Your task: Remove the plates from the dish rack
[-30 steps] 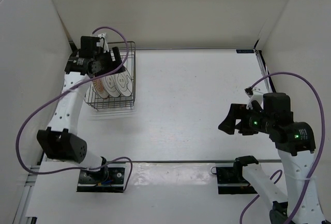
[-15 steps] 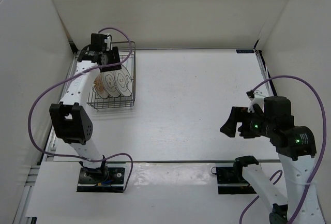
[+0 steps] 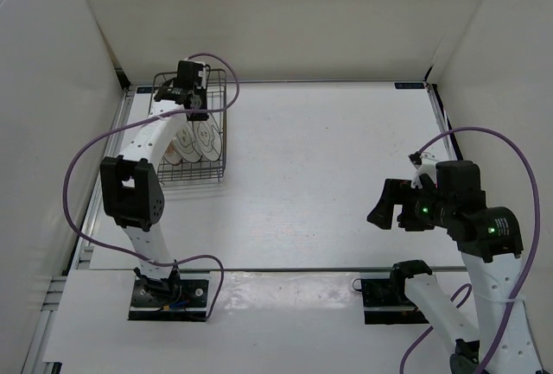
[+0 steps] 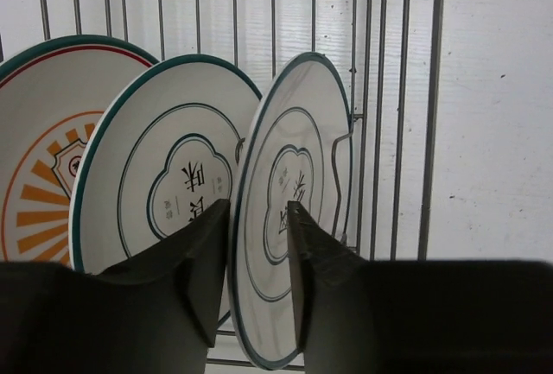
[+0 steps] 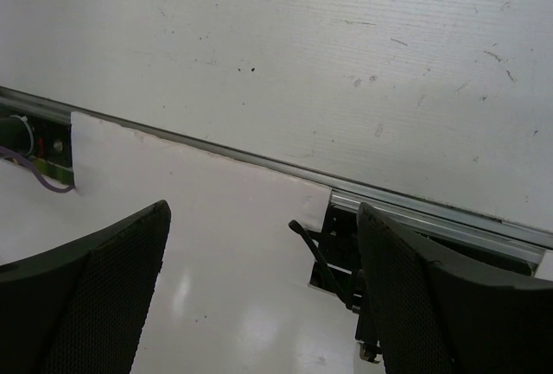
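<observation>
The left gripper (image 4: pixel 257 214) is set over the near rim of the first plate (image 4: pixel 320 132), a small round white ceramic plate with a dark green rim and centre motif. One black finger lies on each face. The gap is narrow, but whether the rim is pinched cannot be told. The grasping step is judged to be in hand, with no plate unloaded yet. A firm pinch and a straight lift clear of the wires are called for next.

Just beside the inner finger stands the second plate (image 4: pixel 173 149), of like pattern and close enough to be knocked. Beyond it is the orange-patterned plate (image 4: pixel 43 132), white with orange rays. All three are held upright in the dish rack (image 4: pixel 435 106), a basket of thin dark wire at the far left of the white table (image 4: pixel 492 175).

The right gripper (image 5: pixel 263 218) is held well apart over the near right side, its fingers spread wide and holding nothing.
</observation>
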`<action>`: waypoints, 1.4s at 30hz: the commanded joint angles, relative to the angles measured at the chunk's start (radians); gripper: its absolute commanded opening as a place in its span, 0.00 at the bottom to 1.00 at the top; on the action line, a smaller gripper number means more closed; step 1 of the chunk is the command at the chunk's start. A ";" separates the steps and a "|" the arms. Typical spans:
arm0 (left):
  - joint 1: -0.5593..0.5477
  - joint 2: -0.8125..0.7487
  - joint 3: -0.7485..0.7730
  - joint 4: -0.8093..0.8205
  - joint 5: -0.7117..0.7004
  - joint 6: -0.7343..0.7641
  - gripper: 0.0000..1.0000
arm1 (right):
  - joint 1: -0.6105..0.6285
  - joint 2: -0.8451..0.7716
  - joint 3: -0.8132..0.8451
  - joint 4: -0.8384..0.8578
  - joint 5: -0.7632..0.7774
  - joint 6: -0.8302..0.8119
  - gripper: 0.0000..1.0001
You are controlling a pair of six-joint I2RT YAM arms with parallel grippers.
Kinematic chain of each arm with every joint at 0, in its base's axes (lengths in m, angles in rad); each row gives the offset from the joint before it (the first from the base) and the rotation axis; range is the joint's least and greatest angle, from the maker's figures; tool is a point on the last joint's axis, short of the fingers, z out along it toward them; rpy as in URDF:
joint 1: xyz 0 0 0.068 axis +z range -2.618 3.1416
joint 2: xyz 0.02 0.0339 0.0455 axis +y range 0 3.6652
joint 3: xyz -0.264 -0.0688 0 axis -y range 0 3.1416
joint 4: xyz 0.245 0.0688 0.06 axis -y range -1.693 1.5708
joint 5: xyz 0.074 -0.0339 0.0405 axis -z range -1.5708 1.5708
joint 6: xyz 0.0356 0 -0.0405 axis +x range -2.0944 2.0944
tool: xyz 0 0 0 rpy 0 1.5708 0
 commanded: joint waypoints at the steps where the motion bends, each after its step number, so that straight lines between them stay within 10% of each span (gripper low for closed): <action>1: -0.026 -0.029 -0.015 0.065 -0.076 0.035 0.39 | 0.002 0.012 -0.005 0.014 0.002 -0.010 0.90; 14: -0.112 -0.031 0.033 0.070 -0.234 0.155 0.07 | 0.002 0.015 -0.012 0.017 -0.002 -0.012 0.90; 35: -0.345 -0.353 0.209 0.124 -0.349 0.253 0.00 | 0.001 0.007 0.012 0.014 -0.013 -0.004 0.90; 42: -0.375 -0.445 0.062 0.094 0.084 -0.058 0.00 | 0.001 -0.003 0.058 -0.060 -0.047 0.042 0.90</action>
